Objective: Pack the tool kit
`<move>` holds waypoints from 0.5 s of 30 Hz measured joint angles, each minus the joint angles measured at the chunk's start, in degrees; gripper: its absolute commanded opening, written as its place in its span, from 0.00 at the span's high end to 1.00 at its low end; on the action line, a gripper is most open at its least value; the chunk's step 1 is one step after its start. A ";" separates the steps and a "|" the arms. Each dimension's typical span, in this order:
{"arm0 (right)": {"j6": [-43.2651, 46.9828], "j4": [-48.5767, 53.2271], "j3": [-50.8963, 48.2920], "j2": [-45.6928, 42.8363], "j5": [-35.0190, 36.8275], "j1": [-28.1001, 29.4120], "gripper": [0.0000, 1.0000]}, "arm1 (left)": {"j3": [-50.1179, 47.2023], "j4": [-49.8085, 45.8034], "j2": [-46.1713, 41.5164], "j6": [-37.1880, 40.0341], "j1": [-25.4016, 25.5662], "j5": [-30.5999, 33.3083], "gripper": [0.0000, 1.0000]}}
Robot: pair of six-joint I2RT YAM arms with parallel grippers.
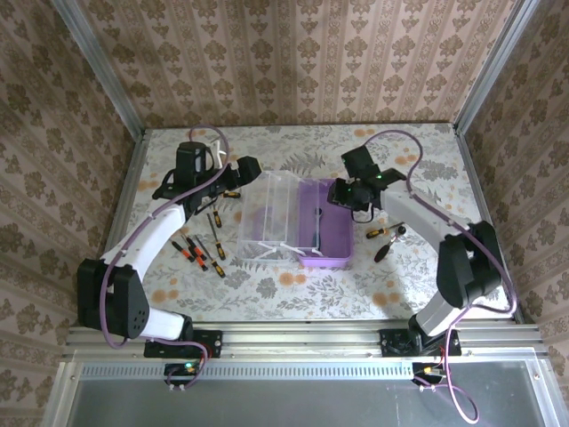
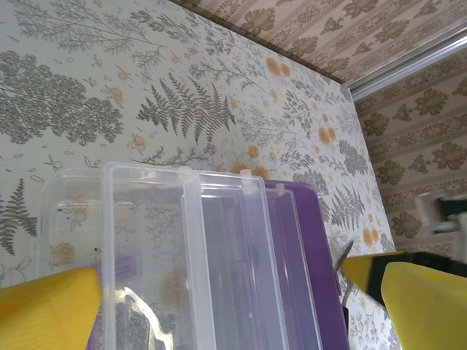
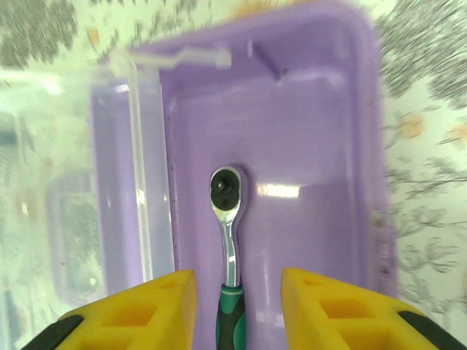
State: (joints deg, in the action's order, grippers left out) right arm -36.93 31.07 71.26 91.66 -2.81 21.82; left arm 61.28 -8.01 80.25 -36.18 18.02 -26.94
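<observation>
Purple box, clear lid, floral table.

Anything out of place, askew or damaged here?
Nothing damaged or spilled. Screwdrivers lie loose on the table, a cluster left of the open clear lid and more right of the purple box, which holds a green-handled ratchet.

Floral table: purple box, screwdrivers, perhaps pliers.
</observation>
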 measured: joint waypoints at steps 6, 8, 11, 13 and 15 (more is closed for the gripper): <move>1.01 0.76 -6.40 -12.33 3.04 -8.72 0.47 | 0.00 -0.04 0.00 0.96 6.93 0.15 0.00; 1.62 1.03 -10.47 -16.33 3.50 -12.76 0.41 | 0.00 -0.02 0.00 1.62 9.64 0.31 0.00; 2.40 2.08 -17.29 -21.49 4.46 -18.43 0.36 | 0.00 -0.04 -0.04 2.71 13.03 0.57 0.00; 2.51 3.10 -22.05 -24.30 4.81 -21.70 0.36 | 0.00 -0.04 -0.15 3.08 14.40 0.76 0.00; 2.49 4.04 -25.40 -25.53 4.74 -24.63 0.36 | 0.00 -0.07 -0.28 3.30 15.04 1.07 0.00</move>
State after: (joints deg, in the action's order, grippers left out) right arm -34.44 35.11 45.87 66.13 1.93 -2.81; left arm 61.28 -8.08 79.96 -32.88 33.06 -25.87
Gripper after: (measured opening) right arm 0.639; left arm 0.999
